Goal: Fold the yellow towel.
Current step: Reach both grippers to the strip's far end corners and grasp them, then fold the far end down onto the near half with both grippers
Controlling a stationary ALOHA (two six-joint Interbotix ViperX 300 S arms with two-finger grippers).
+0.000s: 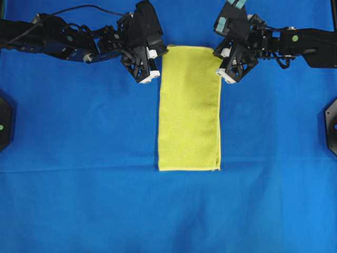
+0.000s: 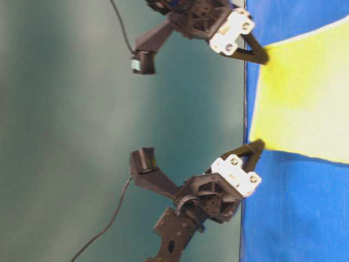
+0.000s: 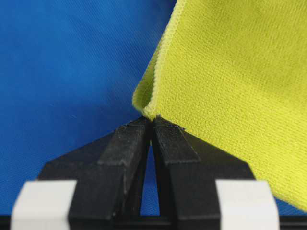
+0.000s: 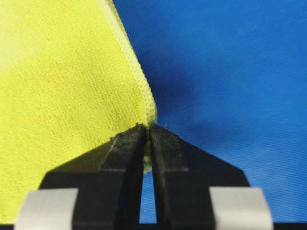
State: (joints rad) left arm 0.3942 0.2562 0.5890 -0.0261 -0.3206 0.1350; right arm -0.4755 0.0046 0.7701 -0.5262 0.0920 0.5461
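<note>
The left gripper (image 1: 154,74) stands at the yellow towel's (image 1: 189,108) far left corner, its jaws pinched tight on the hem there; the left wrist view shows the black fingertips (image 3: 144,132) meeting with the corner's stitched edge (image 3: 151,108) caught between them and both layers lifted a little off the blue cloth (image 1: 79,137). That grip makes sense as a hold for carrying the far short edge over the towel toward its near edge, since the towel already lies as a long narrow strip, doubled once, with its layered hems showing along the right side. The towel itself rests flat in the middle of the blue cloth, its length running away from both arms, its near short edge well apart from either gripper. At the towel's far right corner the right gripper (image 1: 225,74) mirrors the first: jaws closed narrow on the hem, the corner (image 4: 147,120) nipped between the tips (image 4: 129,139) in the right wrist view. Holding both far corners at once should keep the edge taut and square as it travels, so the next fold lands even. No container, tray or bin appears anywhere beside the towel; only the cloth-covered surface bears it.
</note>
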